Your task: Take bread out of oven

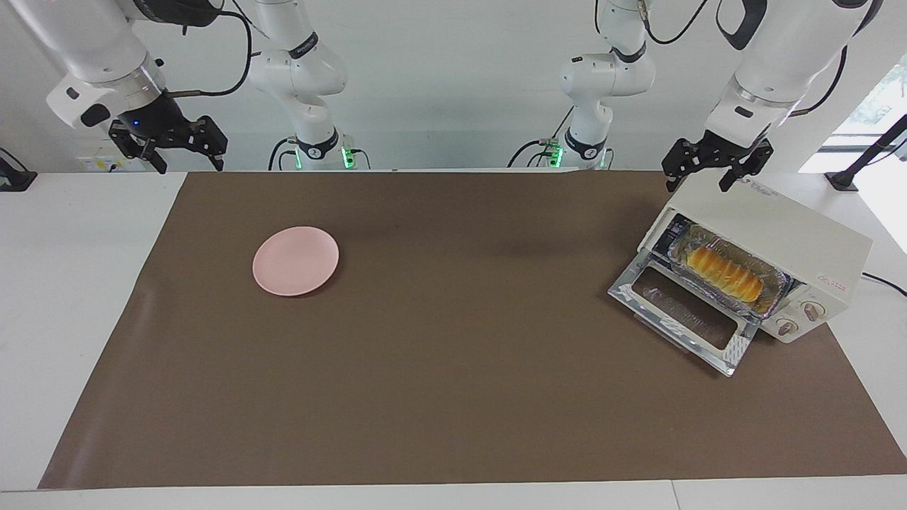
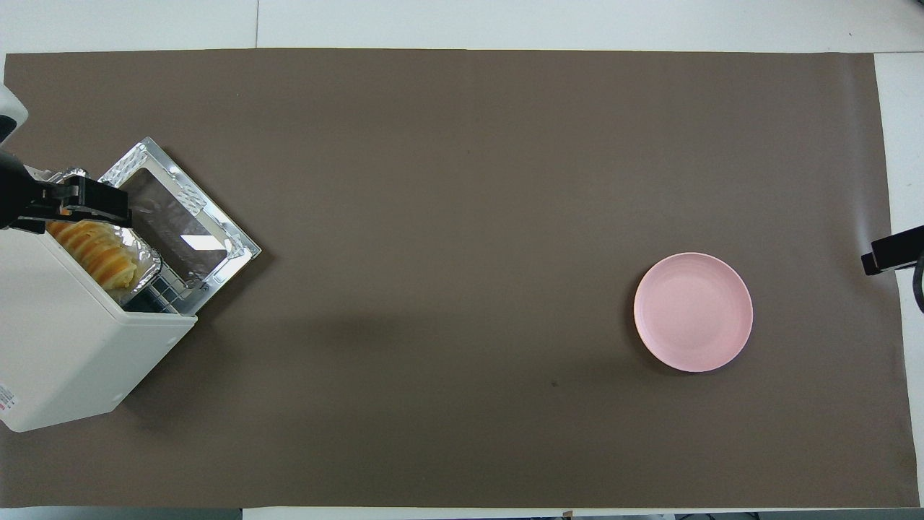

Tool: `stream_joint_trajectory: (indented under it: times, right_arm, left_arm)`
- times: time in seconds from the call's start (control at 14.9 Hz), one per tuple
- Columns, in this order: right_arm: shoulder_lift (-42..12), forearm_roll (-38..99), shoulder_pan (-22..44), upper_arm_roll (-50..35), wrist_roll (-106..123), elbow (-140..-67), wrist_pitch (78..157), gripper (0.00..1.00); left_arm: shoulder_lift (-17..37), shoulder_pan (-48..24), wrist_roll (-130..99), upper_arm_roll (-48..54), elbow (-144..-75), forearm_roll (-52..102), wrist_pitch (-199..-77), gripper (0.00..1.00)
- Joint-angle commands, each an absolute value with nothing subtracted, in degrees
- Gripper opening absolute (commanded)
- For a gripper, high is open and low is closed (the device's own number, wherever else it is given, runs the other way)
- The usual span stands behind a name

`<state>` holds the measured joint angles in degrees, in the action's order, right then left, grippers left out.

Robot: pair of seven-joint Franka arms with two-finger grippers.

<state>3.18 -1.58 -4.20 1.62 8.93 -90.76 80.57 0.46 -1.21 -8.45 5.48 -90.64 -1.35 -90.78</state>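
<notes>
The cream-white oven (image 1: pixel 779 227) stands at the left arm's end of the table with its glass door (image 1: pixel 684 312) dropped open. The golden ridged bread (image 1: pixel 724 273) lies in a silver foil tray (image 1: pixel 776 283) on the rack inside. In the overhead view the oven (image 2: pixel 65 339) partly hides the bread (image 2: pixel 97 253). My left gripper (image 1: pixel 698 183) hangs open and empty in the air over the oven; in the overhead view it (image 2: pixel 94 206) covers the oven's mouth. My right gripper (image 1: pixel 190 163) waits open and empty, raised over the right arm's end of the table.
A round pink plate (image 1: pixel 295 261) lies on the brown mat (image 1: pixel 453 354) toward the right arm's end, also in the overhead view (image 2: pixel 693 312). The open door (image 2: pixel 184 217) juts out onto the mat. A black cable runs from the oven.
</notes>
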Motion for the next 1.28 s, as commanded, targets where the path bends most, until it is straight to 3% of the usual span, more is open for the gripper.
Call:
stream_joint_trajectory:
  times: [0.0,0.27,0.81,1.21]
  right_arm:
    - [3.08,-1.76,-5.19,1.05,9.67,-90.44,79.54,1.00]
    - [3.08,-1.76,-5.19,1.05,9.76,-90.44,79.54,1.00]
    - [3.08,-1.76,-5.19,1.05,9.76,-90.44,79.54,1.00]
    - [3.08,-1.76,-5.19,1.05,9.76,-90.44,79.45,1.00]
  left_arm:
    - [7.72,-2.29,-16.77,5.27,-88.86,-1.93,-98.05,1.00]
    - [14.14,-4.66,-29.78,5.10,-89.73,-9.48,-105.53,1.00]
    - [10.72,0.44,-34.17,3.52,-103.43,-15.72,-113.80,1.00]
    - [10.81,1.76,-35.41,3.52,-108.28,-15.82,-118.56,1.00]
